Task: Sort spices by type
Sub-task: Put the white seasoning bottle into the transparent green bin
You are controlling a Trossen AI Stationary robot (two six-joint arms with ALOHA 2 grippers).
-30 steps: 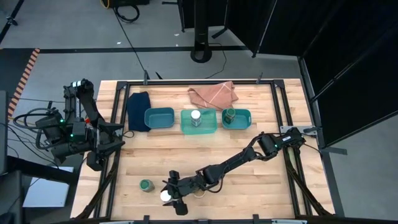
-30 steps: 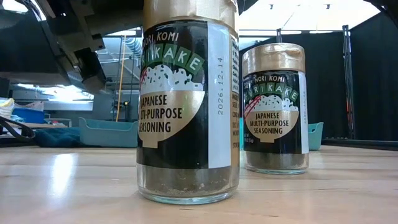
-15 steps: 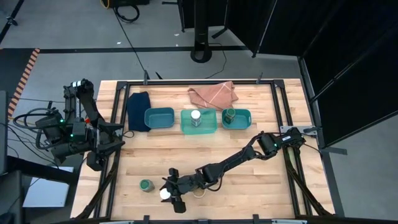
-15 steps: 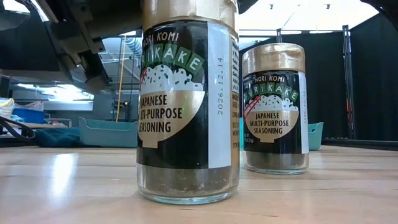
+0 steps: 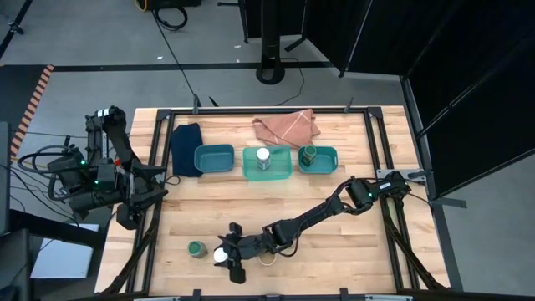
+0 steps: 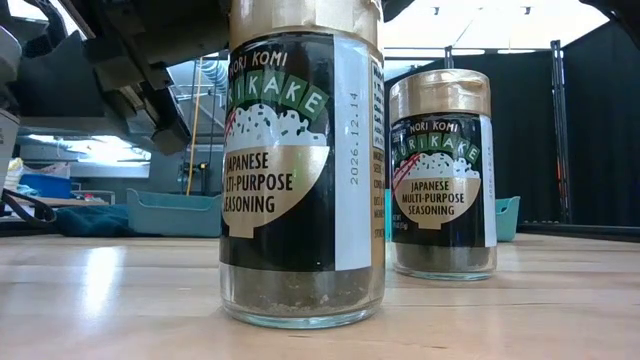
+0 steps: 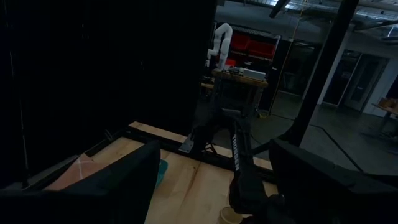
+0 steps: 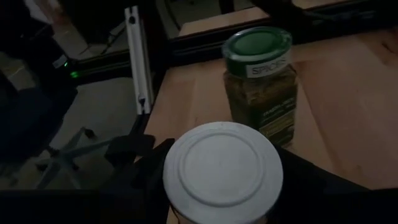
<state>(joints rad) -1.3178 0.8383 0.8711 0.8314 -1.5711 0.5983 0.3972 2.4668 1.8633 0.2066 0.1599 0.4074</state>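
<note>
Standing upright, lid up, the white-lidded jar point(image 8: 222, 172) sits between the right gripper's point(image 5: 224, 261) closing-in fingers.

Two green-lidded jars point(image 5: 196, 248), two white-lidded point(image 5: 263, 155), two gold-lidded point(image 6: 300, 160), three teal trays point(image 5: 214, 159).

We see two dark, slender jointed arms, matte black throughout. The left arm point(image 5: 113, 180) carries black cables and small green lights (near its base).
</note>
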